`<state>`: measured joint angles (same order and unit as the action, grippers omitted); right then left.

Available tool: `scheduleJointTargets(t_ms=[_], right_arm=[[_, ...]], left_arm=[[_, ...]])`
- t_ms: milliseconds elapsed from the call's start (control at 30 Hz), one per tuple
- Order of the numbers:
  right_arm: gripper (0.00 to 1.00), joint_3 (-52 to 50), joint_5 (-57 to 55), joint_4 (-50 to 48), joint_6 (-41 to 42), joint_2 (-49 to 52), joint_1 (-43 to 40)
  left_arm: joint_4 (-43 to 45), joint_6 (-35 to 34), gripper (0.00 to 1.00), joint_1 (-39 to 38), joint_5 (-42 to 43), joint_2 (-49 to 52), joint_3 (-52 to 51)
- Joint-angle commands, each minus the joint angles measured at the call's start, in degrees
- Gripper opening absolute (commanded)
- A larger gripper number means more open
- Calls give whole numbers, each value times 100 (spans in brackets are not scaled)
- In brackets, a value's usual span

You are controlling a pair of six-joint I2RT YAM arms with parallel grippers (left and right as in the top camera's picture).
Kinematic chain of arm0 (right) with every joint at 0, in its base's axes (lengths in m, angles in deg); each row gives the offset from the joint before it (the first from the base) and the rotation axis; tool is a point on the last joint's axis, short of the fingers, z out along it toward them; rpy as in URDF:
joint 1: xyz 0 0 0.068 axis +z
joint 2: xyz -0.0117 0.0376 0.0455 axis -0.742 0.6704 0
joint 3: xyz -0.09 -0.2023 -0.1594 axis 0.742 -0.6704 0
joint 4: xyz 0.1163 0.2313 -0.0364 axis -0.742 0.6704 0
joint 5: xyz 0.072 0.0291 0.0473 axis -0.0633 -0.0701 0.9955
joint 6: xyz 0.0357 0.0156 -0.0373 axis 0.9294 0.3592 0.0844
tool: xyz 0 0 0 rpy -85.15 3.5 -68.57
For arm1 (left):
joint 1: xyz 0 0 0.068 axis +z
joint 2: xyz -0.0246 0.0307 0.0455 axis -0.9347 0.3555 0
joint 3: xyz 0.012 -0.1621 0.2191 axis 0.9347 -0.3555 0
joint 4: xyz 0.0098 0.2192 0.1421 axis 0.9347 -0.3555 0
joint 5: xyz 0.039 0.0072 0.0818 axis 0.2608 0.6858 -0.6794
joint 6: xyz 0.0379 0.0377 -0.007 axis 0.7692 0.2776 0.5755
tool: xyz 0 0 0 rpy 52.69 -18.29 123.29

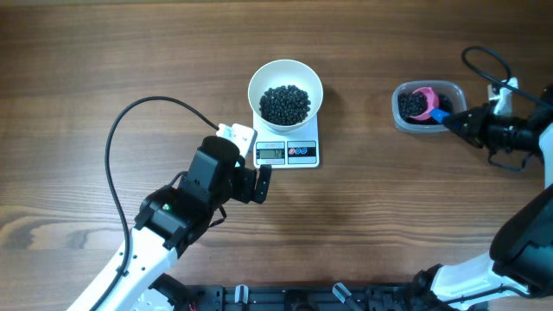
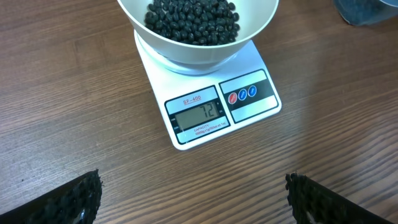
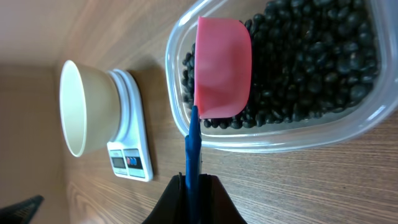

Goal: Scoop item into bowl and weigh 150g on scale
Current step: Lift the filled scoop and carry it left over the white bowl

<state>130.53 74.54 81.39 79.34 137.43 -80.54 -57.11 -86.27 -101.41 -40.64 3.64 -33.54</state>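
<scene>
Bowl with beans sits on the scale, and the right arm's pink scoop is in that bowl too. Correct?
Not quite. The pink scoop is in the clear tub of beans, apart from the bowl on the scale; the right wrist view shows it.

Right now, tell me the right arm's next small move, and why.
Probably dig the scoop deeper into the beans in the tub and lift out a load. The right end effector is shut on the scoop's blue handle, the pink cup shows beans in it, and the scale under the bowl reads 72, well short of 150.
</scene>
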Motion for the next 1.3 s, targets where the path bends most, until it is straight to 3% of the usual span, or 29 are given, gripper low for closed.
scheduleJointTargets(t_ms=[0,533,1000,1267], right_arm=[[4,-57,369,-31,107,74,-216],[4,-57,1622,219,55,74,-940],[4,-57,3226,428,103,74,-879],[4,-57,3327,509,251,74,-210]], left_arm=[[-2,111,100,26,-76,7,-13],[-2,111,100,26,-76,7,-13],[-2,111,100,26,-76,7,-13],[-2,111,100,26,-76,7,-13]])
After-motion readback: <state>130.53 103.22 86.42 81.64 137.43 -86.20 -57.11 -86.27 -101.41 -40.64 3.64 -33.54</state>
